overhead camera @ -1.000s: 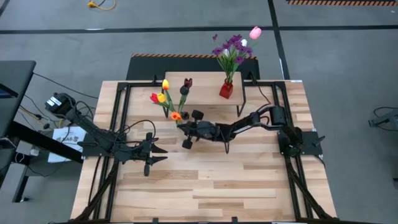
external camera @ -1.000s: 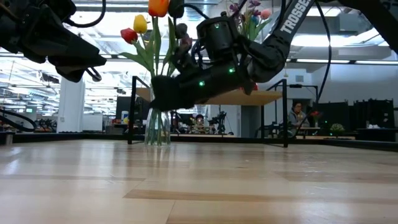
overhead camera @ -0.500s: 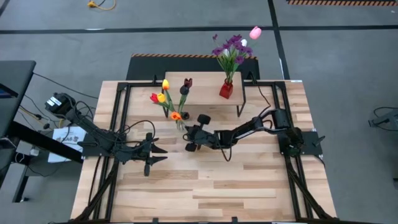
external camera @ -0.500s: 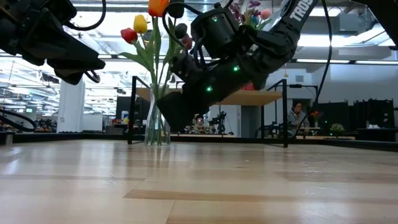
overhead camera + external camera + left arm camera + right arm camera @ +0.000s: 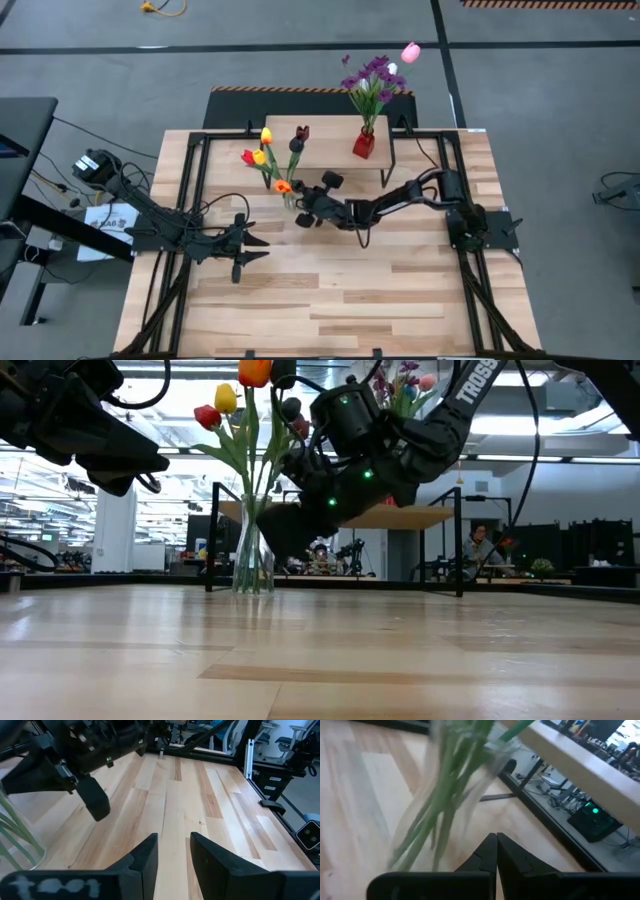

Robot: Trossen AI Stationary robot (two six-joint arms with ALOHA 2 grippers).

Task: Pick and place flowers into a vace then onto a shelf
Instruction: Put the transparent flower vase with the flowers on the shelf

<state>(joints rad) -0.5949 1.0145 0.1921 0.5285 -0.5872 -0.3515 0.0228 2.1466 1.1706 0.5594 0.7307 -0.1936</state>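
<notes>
A clear glass vase (image 5: 252, 565) of tulips (image 5: 266, 158) with yellow, red and orange heads stands on the table, in front of the shelf's left end. My right gripper (image 5: 302, 218) is shut and points slightly down at the vase's near right side. In the right wrist view its tips (image 5: 496, 851) sit just beside the blurred green stems (image 5: 445, 800), and I see no touch. My left gripper (image 5: 260, 245) waits at the near left. It is open in its wrist view (image 5: 174, 851) with nothing between the fingers.
A red vase (image 5: 364, 146) with purple blossoms and a pink tulip stands on the shelf's right part. The shelf's black legs (image 5: 460, 550) rise behind the glass vase. Bare wooden table (image 5: 340, 300) lies toward the near edge.
My right gripper has dipped toward the table's near edge with its tips tipped down, then swung back up toward the glass vase while its wrist turned. It has stayed shut. The vase and flowers have kept their place.
</notes>
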